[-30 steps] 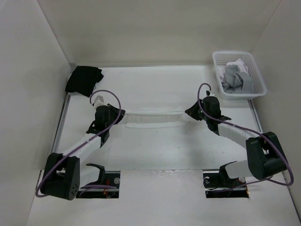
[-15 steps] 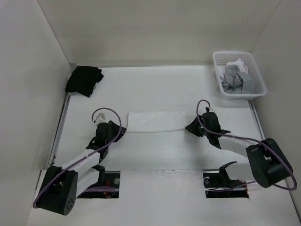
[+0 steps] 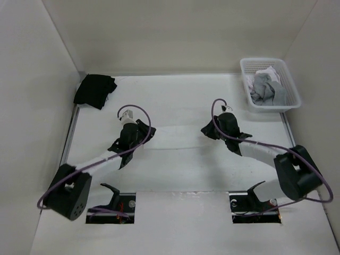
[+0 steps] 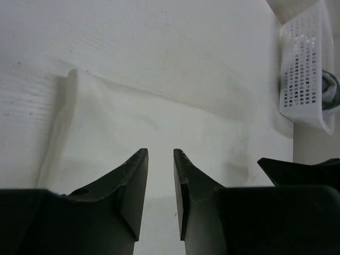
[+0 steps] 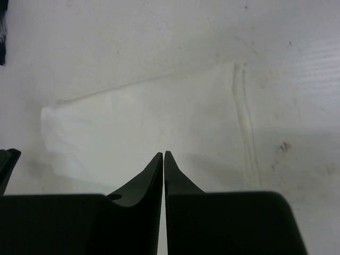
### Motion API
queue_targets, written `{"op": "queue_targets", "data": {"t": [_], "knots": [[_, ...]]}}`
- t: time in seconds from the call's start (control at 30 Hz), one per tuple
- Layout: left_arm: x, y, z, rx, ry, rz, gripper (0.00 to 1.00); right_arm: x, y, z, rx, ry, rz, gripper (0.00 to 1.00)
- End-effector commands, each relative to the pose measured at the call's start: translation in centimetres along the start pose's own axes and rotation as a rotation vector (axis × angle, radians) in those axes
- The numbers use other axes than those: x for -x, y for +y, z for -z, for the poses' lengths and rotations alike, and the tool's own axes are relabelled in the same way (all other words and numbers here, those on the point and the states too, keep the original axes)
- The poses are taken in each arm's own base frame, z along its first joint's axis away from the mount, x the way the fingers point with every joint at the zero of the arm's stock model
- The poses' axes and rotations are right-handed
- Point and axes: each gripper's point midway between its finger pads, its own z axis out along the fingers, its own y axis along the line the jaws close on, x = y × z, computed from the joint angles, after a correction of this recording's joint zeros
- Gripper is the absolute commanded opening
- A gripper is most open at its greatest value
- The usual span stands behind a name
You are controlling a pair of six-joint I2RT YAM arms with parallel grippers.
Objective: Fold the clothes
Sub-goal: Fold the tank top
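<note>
Clothes (image 3: 175, 139) in play: left gripper (image 4: 159, 154) has jaws slightly apart, empty; right gripper (image 5: 163, 155) has jaws together, empty. Just ahead of both, the folded white strip lies flat between them, its long axis running arm to arm, about equally near each.

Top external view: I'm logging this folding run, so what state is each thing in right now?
Thin white fabric top: lying flat, folded into a strip between the grippers.
Left gripper: open, empty, over the top.
Right gripper: shut, nothing visibly held.
Black garment: bunched in the far left corner.
White plastic basket: upright, holding clothes.
Grey garments: crumpled in the basket.
</note>
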Motion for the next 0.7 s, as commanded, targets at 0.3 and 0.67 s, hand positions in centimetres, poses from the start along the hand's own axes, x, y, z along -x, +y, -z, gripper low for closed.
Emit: {"op": "queue_targets", "data": {"t": [0.3,0.67], "knots": [[0.4,5.9,-5.8,0.082,-0.03,0.119,0.21,1.9,-2.7,-5.3,-0.058,-0.022,-0.092,0.04],[2.1,1.4,-3.6,-0.099,-0.054,0.123,0.26,1.8,-3.0,-1.4,-0.038,-0.093,-0.111,0.34]]}}
